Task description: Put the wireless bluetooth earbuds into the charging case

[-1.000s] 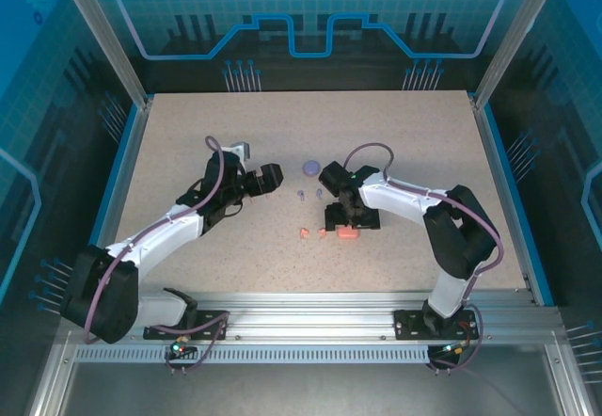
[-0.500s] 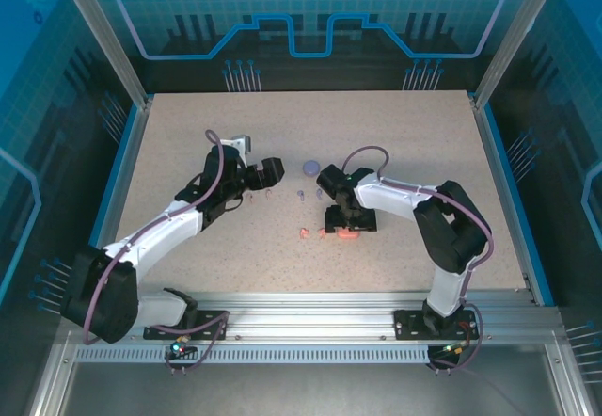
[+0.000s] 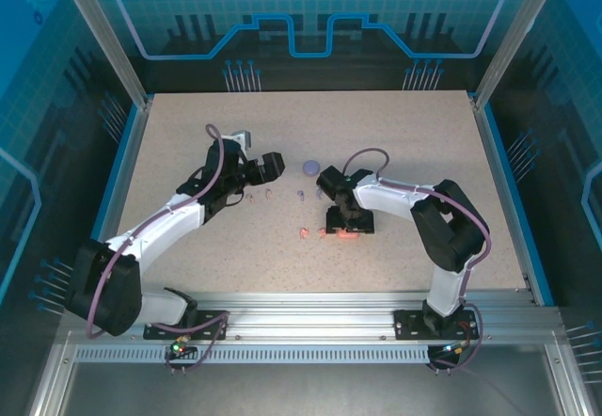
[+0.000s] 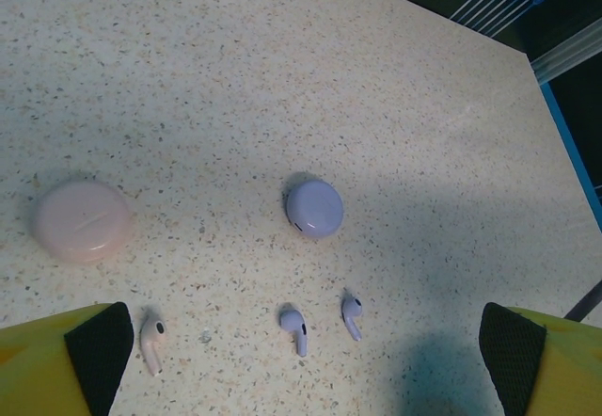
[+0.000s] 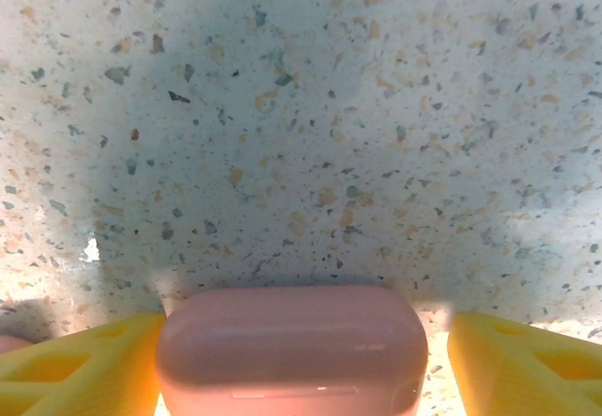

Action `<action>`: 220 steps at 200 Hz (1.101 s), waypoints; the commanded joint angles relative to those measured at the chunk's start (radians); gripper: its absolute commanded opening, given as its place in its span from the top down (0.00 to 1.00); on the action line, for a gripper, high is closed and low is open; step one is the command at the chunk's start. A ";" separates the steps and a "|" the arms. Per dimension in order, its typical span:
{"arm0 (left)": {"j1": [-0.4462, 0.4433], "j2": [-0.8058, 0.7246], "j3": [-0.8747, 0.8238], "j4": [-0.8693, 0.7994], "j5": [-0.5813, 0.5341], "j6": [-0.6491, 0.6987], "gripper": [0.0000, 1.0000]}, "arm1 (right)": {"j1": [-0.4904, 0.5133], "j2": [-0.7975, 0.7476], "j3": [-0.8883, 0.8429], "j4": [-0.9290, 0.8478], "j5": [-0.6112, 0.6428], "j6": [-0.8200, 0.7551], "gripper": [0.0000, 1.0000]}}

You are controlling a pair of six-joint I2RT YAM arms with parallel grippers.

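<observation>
The right fingers (image 5: 75, 364) stand spread on either side of the closed coral-red case (image 5: 292, 350), which lies on the desk (image 5: 301, 105). A sliver of desk shows between the case and 1 finger. 2 coral-red earbuds (image 3: 303, 232) lie just beside it, toward the left arm. The left fingers (image 4: 94, 355) are spread wide above 2 purple earbuds (image 4: 294, 327) and 1 pink earbud (image 4: 151, 339). Beyond them sit a purple case (image 4: 314, 208) and a pink case (image 4: 82, 221), both closed.
</observation>
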 commanded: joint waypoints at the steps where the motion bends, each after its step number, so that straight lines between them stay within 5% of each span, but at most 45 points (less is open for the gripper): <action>1: 0.008 0.007 0.036 -0.022 0.013 -0.038 0.01 | 0.012 0.014 -0.022 -0.023 -0.008 0.051 0.23; 96: 0.008 -0.002 -0.014 0.057 -0.013 -0.053 0.01 | 0.017 0.025 -0.032 -0.040 0.029 0.089 0.25; 220: 0.009 0.017 0.048 -0.045 0.060 -0.023 0.01 | 0.016 0.031 -0.059 0.019 0.029 0.016 0.33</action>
